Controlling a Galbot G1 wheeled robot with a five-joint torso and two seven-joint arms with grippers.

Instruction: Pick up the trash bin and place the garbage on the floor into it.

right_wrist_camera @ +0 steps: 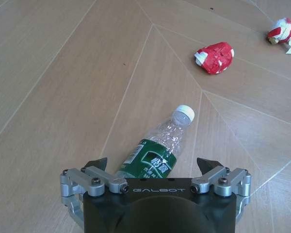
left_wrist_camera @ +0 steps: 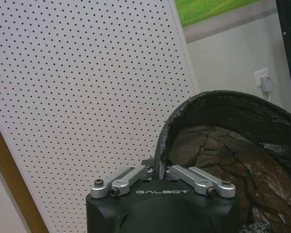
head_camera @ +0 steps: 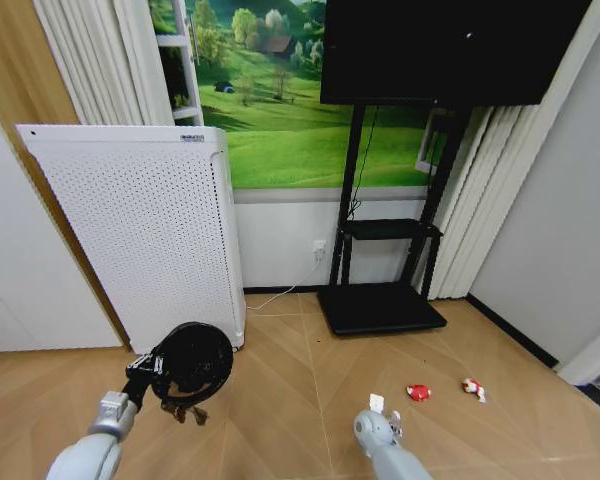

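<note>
The trash bin (head_camera: pixel 198 360), black with mesh walls, is tipped so its mouth faces me, just in front of the white appliance. My left gripper (left_wrist_camera: pixel 157 171) is shut on the trash bin's rim (left_wrist_camera: pixel 161 145); a dark liner shows inside. The garbage lies on the wooden floor to the right. A clear bottle (right_wrist_camera: pixel 157 148) with a green label and white cap lies between the fingers of my open right gripper (right_wrist_camera: pixel 153 167), which hovers low over it. A crumpled red scrap (right_wrist_camera: pixel 214 57) and a red-and-white scrap (right_wrist_camera: pixel 281 32) lie farther off, also seen as the red scrap (head_camera: pixel 418 392) and the red-and-white scrap (head_camera: pixel 472 388).
A tall white perforated appliance (head_camera: pixel 140 230) stands against the wall close behind the bin. A black TV stand (head_camera: pixel 380 305) with a flat base sits at the back centre. A white cable (head_camera: pixel 275 298) runs along the floor by the wall. Open floor lies around the scraps.
</note>
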